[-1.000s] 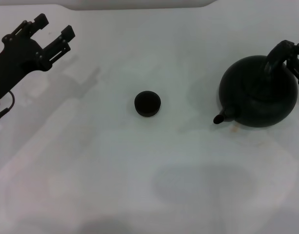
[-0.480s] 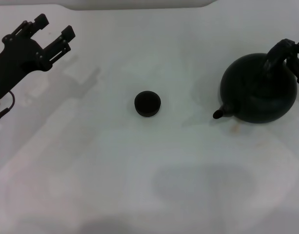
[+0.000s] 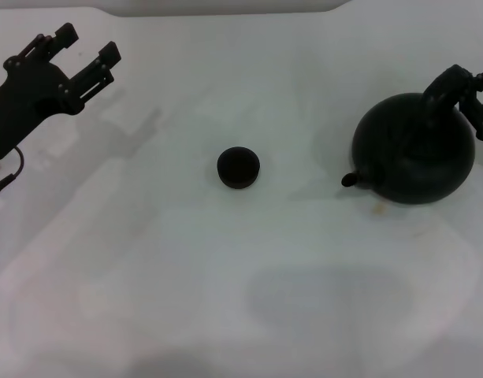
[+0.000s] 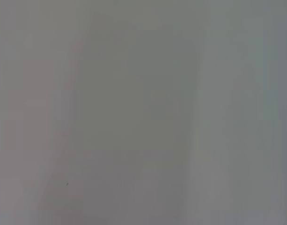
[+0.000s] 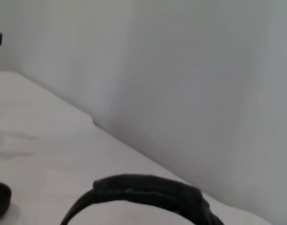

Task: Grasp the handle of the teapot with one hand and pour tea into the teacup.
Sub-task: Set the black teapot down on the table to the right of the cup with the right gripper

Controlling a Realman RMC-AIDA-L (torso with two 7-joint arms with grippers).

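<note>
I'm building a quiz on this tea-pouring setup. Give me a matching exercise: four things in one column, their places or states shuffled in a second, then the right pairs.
Things
1. teacup
2. teapot
3. left gripper
4. right gripper

Places or states
A. at the handle on top of the pot
B. alone near the middle of the table
C. open, at the far left, away from both vessels
D. at the right, spout pointing toward the cup

Pairs: 1-B, 2-D, 3-C, 4-A

Black teapot (image 3: 413, 150) right of teacup (image 3: 239, 168)
</note>
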